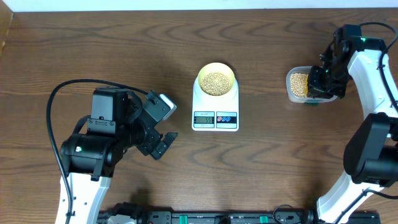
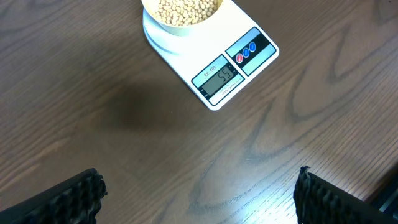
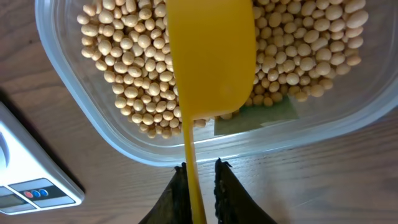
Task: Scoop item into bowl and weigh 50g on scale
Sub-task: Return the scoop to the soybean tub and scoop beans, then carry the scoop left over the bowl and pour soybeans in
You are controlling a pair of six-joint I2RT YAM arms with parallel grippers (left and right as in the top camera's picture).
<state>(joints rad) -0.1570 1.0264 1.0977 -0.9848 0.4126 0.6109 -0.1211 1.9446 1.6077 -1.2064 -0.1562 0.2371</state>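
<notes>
The pale yellow bowl (image 1: pixel 216 81) sits on the white scale (image 1: pixel 215 107) at the table's middle and holds beans (image 1: pixel 216 81). The bowl (image 2: pixel 181 14) and the scale (image 2: pixel 224 74) show in the left wrist view, the LCD lit. My left gripper (image 1: pixel 163 143) is open and empty over bare table left of the scale. My right gripper (image 3: pixel 200 171) is part open around the handle of the yellow measuring spoon (image 3: pixel 211 56). The spoon's head hangs over the beans (image 3: pixel 124 68) in the clear plastic tub (image 1: pixel 301 85) at the right.
The clear tub (image 3: pixel 93 118) has a green label under the beans. The scale's corner (image 3: pixel 25 180) shows at the left of the right wrist view. Dark wood table all round; cables run along the front edge.
</notes>
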